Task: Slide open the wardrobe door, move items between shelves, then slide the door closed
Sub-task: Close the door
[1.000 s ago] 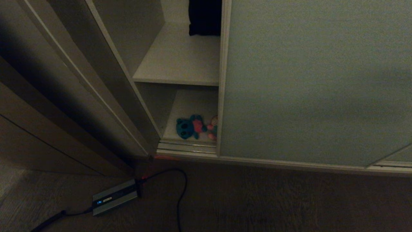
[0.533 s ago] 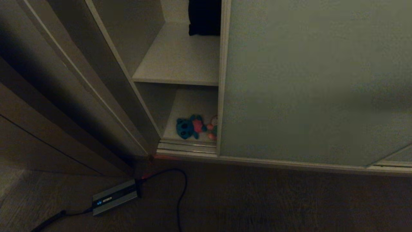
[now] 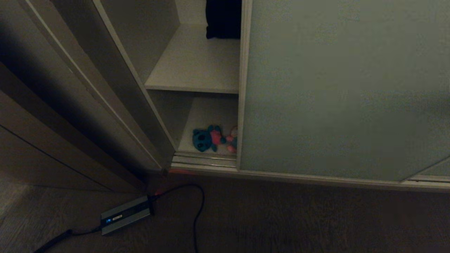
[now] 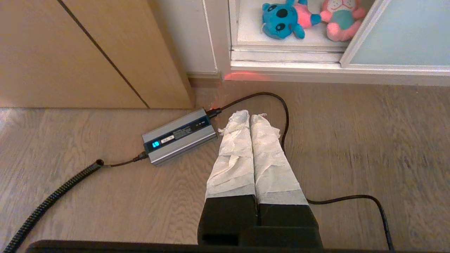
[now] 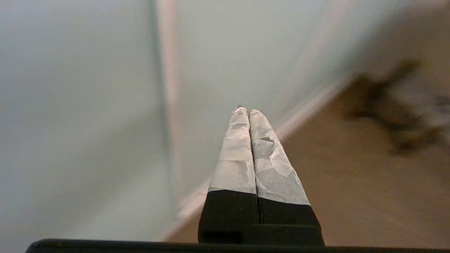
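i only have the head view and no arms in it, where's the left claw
observer: The left claw hangs shut over the wood floor, right beside the grey power box.
operator: ok and the right one
observer: The right claw is shut too, pointing at the pale sliding door, low down near its bottom rail.
operator: the pink toy is half cut off by the door edge for me, is it stuck behind it
observer: No. The left wrist view shows the pink toy lying clear of the door frame, white face and teal shirt up, next to the blue toy on the bottom shelf.
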You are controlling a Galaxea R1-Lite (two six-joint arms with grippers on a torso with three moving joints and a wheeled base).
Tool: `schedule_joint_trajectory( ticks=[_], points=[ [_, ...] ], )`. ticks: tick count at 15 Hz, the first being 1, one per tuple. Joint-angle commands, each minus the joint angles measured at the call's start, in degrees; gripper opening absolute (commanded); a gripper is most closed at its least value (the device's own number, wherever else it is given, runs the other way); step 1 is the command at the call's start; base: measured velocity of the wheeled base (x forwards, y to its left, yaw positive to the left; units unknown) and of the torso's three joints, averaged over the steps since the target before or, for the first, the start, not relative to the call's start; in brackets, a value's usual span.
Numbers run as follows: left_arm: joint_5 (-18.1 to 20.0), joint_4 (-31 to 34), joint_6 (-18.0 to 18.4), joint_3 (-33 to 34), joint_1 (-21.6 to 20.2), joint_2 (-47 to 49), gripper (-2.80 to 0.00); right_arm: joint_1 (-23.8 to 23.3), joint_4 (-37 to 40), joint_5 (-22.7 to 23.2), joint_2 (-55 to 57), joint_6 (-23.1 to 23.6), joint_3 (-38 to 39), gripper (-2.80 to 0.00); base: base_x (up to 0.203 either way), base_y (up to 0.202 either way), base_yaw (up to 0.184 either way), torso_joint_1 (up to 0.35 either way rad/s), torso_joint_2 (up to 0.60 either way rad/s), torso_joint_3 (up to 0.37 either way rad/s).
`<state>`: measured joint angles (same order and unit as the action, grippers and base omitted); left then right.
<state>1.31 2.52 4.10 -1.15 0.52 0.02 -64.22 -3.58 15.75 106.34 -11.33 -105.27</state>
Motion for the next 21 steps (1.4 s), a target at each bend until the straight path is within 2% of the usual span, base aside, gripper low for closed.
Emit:
schedule_joint_trajectory(
  ticks=[1,3,5,11,13,16,21],
  points=[
    [0.01,0.03,0.03,0.0,0.0,-0.02,-2.8,-0.04,0.39,8.47,6.3,-4.83,-4.43,-2.8,0.0,0.0,0.0,0.0,0.0,0.0],
    [0.01,0.03,0.03,0.0,0.0,-0.02,-2.8,-0.3,0.44,14.92,7.58,-7.7,-5.0,-2.8,0.0,0.0,0.0,0.0,0.0,0.0],
    [0.01,0.03,0.03,0.0,0.0,-0.02,-2.8,-1.66,0.15,18.18,9.04,-8.09,-5.09,-2.8,0.0,0.0,0.0,0.0,0.0,0.0],
    [0.01,0.03,0.03,0.0,0.0,-0.02,-2.8,-2.49,-1.18,18.74,12.23,-8.31,-5.21,-2.8,0.0,0.0,0.0,0.0,0.0,0.0],
    [0.01,0.03,0.03,0.0,0.0,-0.02,-2.8,-2.13,-1.25,20.79,12.85,-9.68,-5.21,-2.8,0.0,0.0,0.0,0.0,0.0,0.0],
    [0.01,0.03,0.03,0.0,0.0,-0.02,-2.8,-0.34,-1.8,21.34,13.84,-11.0,-5.21,-2.8,0.0,0.0,0.0,0.0,0.0,0.0],
    [0.01,0.03,0.03,0.0,0.0,-0.02,-2.8,2.73,-10.91,20.87,17.08,-11.34,-5.21,-2.8,0.0,0.0,0.0,0.0,0.0,0.0]
  ],
)
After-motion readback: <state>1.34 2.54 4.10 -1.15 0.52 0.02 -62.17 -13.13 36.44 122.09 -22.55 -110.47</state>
